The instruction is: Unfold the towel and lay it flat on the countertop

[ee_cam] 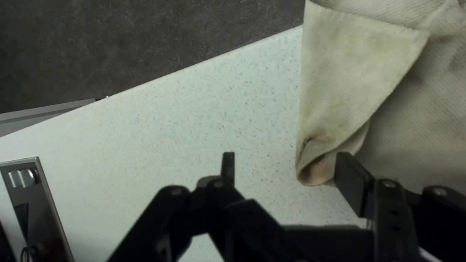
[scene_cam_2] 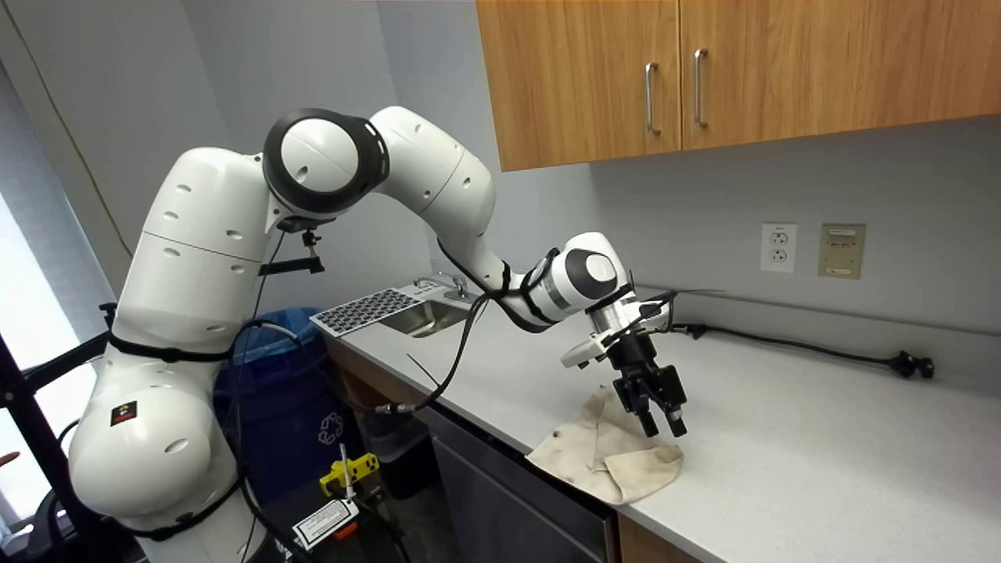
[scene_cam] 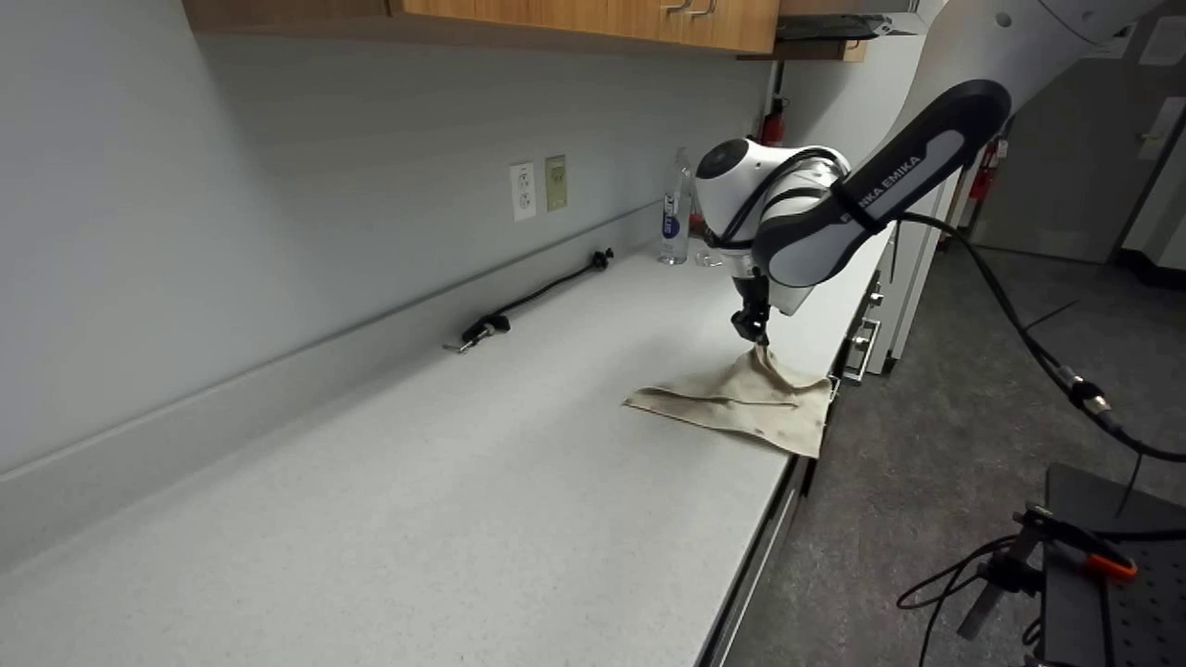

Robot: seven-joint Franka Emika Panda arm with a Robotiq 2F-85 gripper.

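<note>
One gripper (ee_cam: 286, 160), black, two-fingered, nearest in the wrist view: its fingers (ee_cam: 351, 183) spread well apart, with nothing we can see clasped between them. Whether either touches the towel (ee_cam: 393, 91) beside it, we cannot tell.

One towel, cream-beige with tan patches, part-folded and wrinkled, lying at the front edge of the surface (ee_cam: 164, 131) and, it appears, reaching slightly past it. We judge it light, soft and limp, hard to damage, with enough weave not to slip from a pinch. We would take the flap (ee_cam: 338, 72) by its free edge, upper layer only, and draw it back; a deeper pinch may lift both layers.

Points of difference: the wrist view alone lets us look into the curled corner (ee_cam: 315, 169), dark-smudged. In an exterior view both fingertips (scene_cam_2: 648, 424) stand separate; in an exterior view they merge into one tip over a raised peak (scene_cam: 760, 366) of towel.

One thin black rod (scene_cam: 545, 290) with clamp ends, just beside the backsplash (scene_cam: 352, 366): in both exterior views, outside the wrist view.

One clear bottle (scene_cam: 676, 218), far along the surface: in an exterior view only.

One steel sink (scene_cam_2: 426, 317), set into the far end: likewise in an exterior view only.
</note>
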